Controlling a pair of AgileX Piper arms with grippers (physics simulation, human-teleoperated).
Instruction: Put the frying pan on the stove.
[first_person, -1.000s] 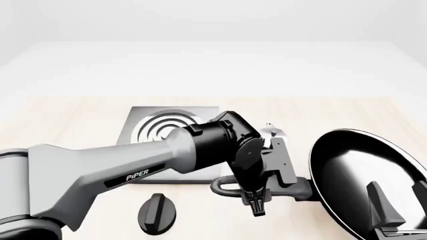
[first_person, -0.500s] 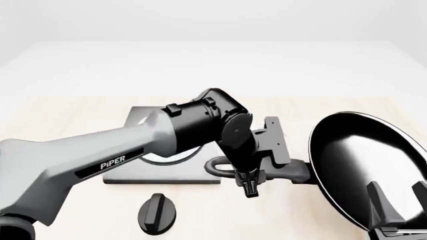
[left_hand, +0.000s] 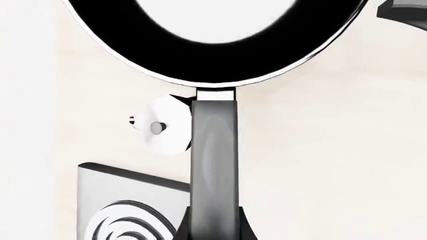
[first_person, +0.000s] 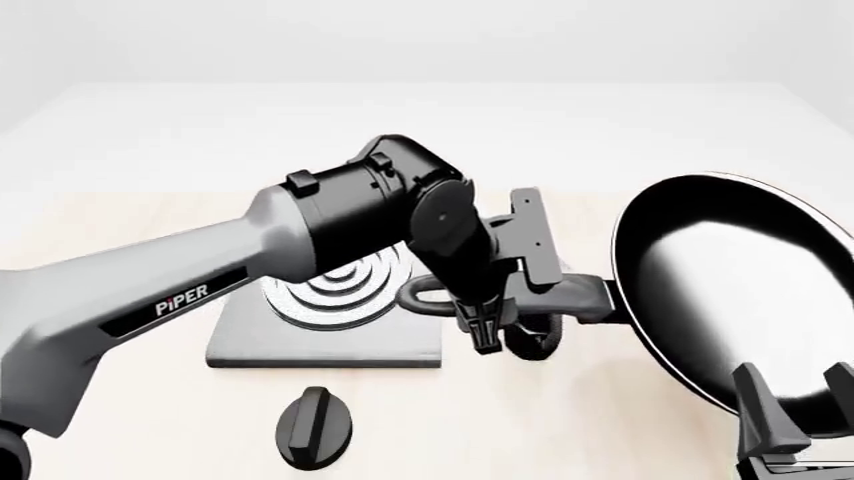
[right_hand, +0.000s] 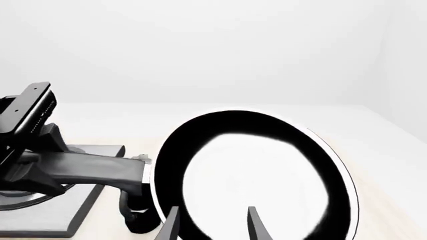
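The frying pan (first_person: 734, 290) hangs tilted above the table at the right, white-bottomed inside, with glossy black sides. My left gripper (first_person: 489, 330) is shut on its long grey handle (first_person: 577, 296), near the loop end. The left wrist view looks along the handle (left_hand: 215, 150) to the pan (left_hand: 200, 55), with the left gripper (left_hand: 215, 227) clamped around the handle. The stove (first_person: 320, 338) lies flat to the left, partly hidden by my left arm, and also shows in the wrist views (left_hand: 107, 200) (right_hand: 60, 220). My right gripper (first_person: 797, 415) stands open at the front right, just before the pan (right_hand: 253, 170), holding nothing (right_hand: 212, 227).
A small moka pot (left_hand: 163, 127) stands on the table just right of the stove, under the handle; only its dark lower part (first_person: 537, 340) shows in the front view. A black teardrop knob (first_person: 314, 428) lies in front of the stove.
My left arm has risen and drawn back to the left, lifting the pan by its handle off the table and tilting it. The right gripper has stayed put.
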